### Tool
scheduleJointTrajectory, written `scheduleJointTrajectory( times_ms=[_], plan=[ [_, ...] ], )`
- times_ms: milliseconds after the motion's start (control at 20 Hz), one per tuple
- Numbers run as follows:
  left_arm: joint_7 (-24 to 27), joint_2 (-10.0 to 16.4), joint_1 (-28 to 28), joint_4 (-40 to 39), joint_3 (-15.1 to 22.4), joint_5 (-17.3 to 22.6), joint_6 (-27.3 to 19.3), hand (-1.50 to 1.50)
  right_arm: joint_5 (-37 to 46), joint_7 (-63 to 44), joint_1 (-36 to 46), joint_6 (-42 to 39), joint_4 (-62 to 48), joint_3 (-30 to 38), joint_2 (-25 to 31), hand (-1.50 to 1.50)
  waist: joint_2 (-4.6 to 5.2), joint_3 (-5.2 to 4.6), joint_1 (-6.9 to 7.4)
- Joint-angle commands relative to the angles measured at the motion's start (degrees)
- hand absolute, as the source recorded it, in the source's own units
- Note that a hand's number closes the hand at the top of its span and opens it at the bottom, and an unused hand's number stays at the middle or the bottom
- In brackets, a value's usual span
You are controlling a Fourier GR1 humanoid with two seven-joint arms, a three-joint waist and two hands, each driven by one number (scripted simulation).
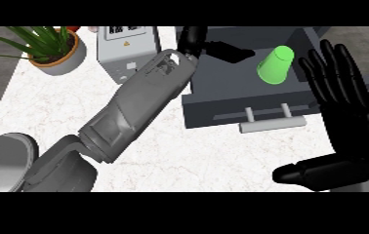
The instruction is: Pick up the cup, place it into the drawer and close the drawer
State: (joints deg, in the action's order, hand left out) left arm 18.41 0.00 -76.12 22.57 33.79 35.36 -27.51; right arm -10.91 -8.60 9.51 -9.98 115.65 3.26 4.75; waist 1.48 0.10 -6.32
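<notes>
Fills nearly the whole view, pale and marbled: the bench [202, 160]. Crosses it from the lower left to the top centre as a long grey forearm, ending in the left hand [193, 37] above the back of the open drawer [216, 112], dark fingers [232, 51] stretched out toward the right and curled round nothing. Stands pulled out toward the view's lower edge, dark grey, with a pale bar handle [270, 126] on its front. Rests at the right edge: the right hand [342, 150], fingers up and spread, thumb out, touching nothing. Sits left of the drawer: a grey box [122, 50] with a label, then a potted plant [54, 48] in the far corner. Lies inside the drawer toward its right side, tilted with the wider end nearer the front: the green cup [276, 65], apart from both hands. Looks as if the placing is done and only the closing is left. To do that well: lift the left hand up and back out of the drawer first, without brushing the cup or the drawer's wall. Then set flat fingers against the front near the handle, centred so nothing skews, and push evenly away until the front sits flush. Worth checking beforehand that the cup lies below the rim, since one riding high could jam.
</notes>
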Motion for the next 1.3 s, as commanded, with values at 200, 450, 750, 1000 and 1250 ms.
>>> scheduleJointTrajectory(
  times_ms=[200,450,750,1000,1250],
  plan=[
    [5.29,0.00,0.65,4.77,-1.41,7.05,0.03,-1.50,-6.32,1.03,-0.70,-3.51,-0.90,2.06,0.77,-1.50,-0.27,0.01,0.64],
    [9.77,0.00,0.39,6.72,-5.35,8.90,5.27,-1.50,-9.37,-2.23,-0.93,-3.10,-0.02,5.54,2.74,-1.50,-1.10,-0.07,4.36],
    [6.14,3.98,3.26,11.51,-9.05,9.79,5.18,-1.50,-9.81,-2.25,-2.25,-6.71,1.86,5.69,5.81,1.50,-1.60,-0.10,6.22],
    [6.82,7.15,13.57,19.33,-10.09,11.25,5.64,-1.50,-3.30,0.12,-6.47,-12.79,3.89,4.27,10.90,1.50,-2.01,-0.13,7.53],
    [1.59,15.15,23.42,33.38,-9.82,11.49,4.49,-1.50,2.50,-2.52,-6.59,-11.15,5.68,1.20,10.72,1.50,-2.29,-0.16,8.74]
  ],
)
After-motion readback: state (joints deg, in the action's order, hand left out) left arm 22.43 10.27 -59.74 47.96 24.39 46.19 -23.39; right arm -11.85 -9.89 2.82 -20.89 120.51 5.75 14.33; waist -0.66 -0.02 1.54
